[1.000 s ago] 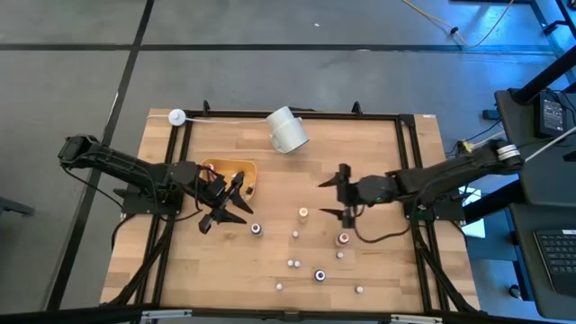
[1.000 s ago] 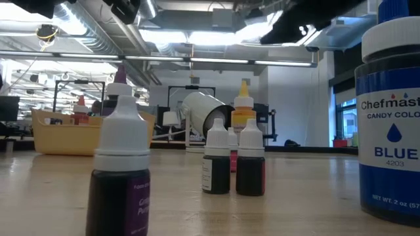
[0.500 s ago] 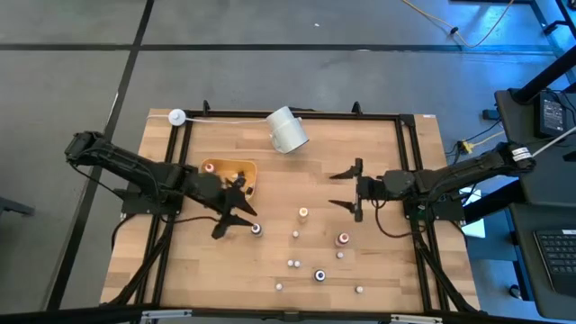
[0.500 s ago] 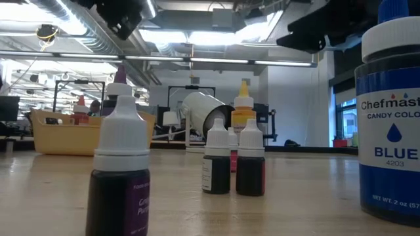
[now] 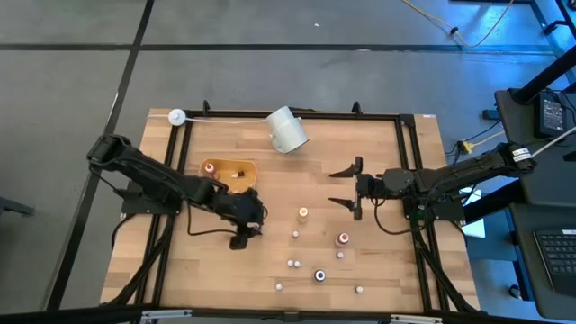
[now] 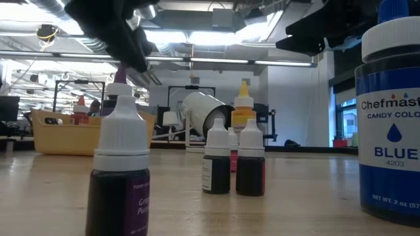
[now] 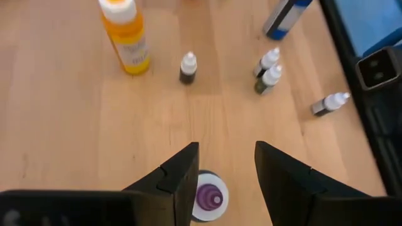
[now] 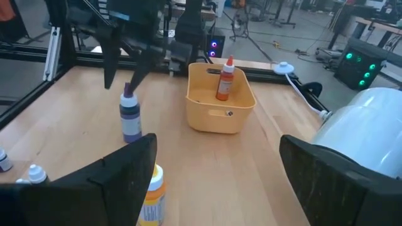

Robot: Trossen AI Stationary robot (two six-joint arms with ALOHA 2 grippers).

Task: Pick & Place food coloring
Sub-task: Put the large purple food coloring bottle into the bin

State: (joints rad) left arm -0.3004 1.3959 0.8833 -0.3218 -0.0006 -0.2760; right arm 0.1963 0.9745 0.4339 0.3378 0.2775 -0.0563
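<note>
Wooden slats covered the table (image 5: 378, 153) over grey concrete floor.
Left gripper (image 7: 223, 182) hung spread around the purple-capped food coloring (image 7: 208, 197), lower-centre; right gripper (image 5: 346, 188) gaped empty mid-frame.

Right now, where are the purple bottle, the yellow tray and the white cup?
purple bottle (image 7: 209, 197), left wrist view, on its cap tip.
yellow tray (image 8: 221, 117), right wrist view, on its front wall.
white cup (image 5: 288, 131), high view, on its side.

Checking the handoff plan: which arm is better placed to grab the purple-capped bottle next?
The left. Its claw hangs open directly above the purple-capped bottle, fingers either side. The right claw waits open, well away from it, near the table's middle.
</note>
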